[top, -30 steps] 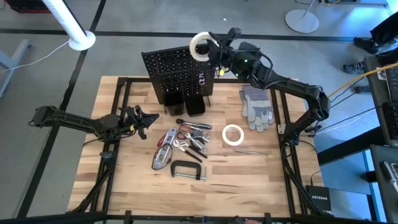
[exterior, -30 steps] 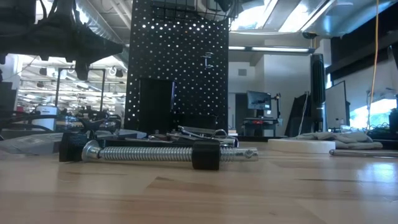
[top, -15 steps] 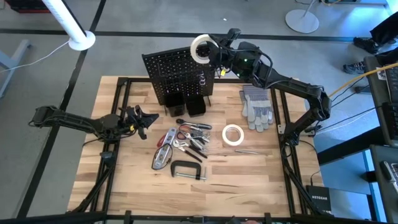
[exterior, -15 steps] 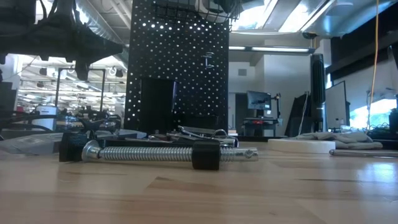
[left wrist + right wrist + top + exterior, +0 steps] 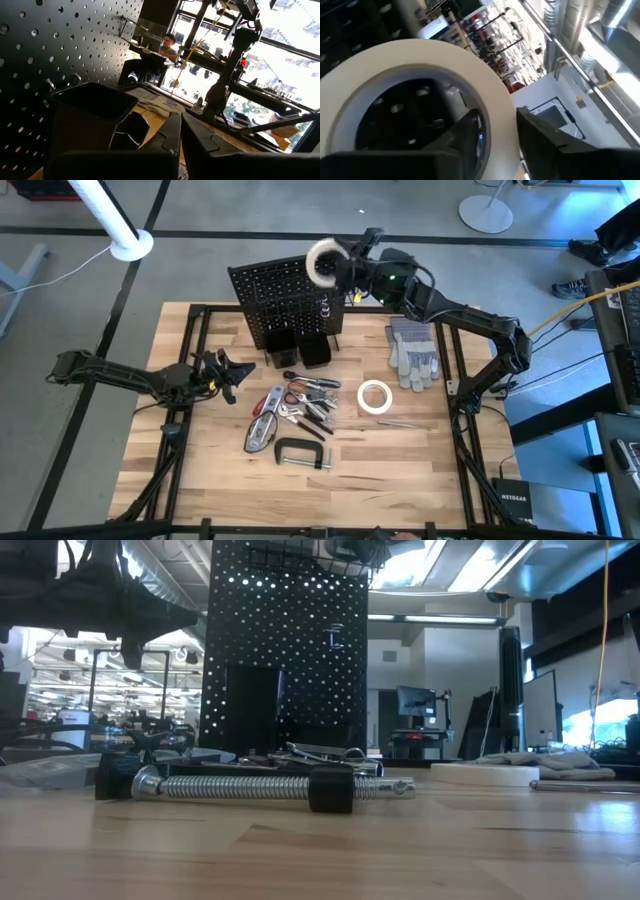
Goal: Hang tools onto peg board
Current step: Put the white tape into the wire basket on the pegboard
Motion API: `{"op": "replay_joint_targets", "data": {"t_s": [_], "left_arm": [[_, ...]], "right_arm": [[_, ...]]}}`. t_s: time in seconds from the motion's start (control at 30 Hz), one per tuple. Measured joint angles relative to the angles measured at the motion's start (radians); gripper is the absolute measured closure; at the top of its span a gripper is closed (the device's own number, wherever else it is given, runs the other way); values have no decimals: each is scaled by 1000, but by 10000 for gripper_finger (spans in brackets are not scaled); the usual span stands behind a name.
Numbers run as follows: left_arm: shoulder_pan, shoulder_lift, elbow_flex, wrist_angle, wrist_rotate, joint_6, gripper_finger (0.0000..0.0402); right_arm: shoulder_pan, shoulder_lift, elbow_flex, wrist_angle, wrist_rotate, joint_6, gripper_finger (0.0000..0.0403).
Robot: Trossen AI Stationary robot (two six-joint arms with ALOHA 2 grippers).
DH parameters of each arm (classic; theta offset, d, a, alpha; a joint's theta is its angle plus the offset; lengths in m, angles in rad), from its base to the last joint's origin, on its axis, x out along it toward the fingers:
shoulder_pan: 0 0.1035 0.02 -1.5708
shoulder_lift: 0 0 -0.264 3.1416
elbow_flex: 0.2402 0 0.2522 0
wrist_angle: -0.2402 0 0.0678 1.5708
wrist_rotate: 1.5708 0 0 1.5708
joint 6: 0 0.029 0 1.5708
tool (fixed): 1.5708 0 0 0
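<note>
The pale wooden bench [image 5: 200,460] has a smooth, faintly satin plank top with visible grain. The upright black perforated metal peg board [image 5: 285,295] looks matt, its holes letting light through. The black C-clamp [image 5: 240,785] has a bright, shiny threaded steel screw and a dull black body. The flat white tape roll [image 5: 375,396] looks papery matt. The grey work gloves [image 5: 413,352] are soft cloth.

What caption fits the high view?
Right end effector lifts a white tape roll to the peg board; other tools wait on the table.
</note>
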Motion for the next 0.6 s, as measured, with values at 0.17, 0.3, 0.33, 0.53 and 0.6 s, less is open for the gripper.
{"op": "replay_joint_targets", "data": {"t_s": [0.17, 0.3, 0.33, 0.53, 0.6], "left_arm": [[0, 0, 0, 0, 0, -1, 400], [0, 0, 0, -1, 0, -4, 400], [0, 0, 0, -1, 0, -4, 400], [0, 0, 0, -2, 0, -7, 400], [0, 0, 0, -5, 0, -6, 400]], "right_arm": [[1, 1, 0, 9, -2, 3, 212], [0, 1, 1, 13, -2, 5, 198], [0, 1, 1, 15, -1, 5, 197], [0, -7, 3, 77, 3, 0, 201], [0, -8, 24, 79, 9, -2, 201]]}}
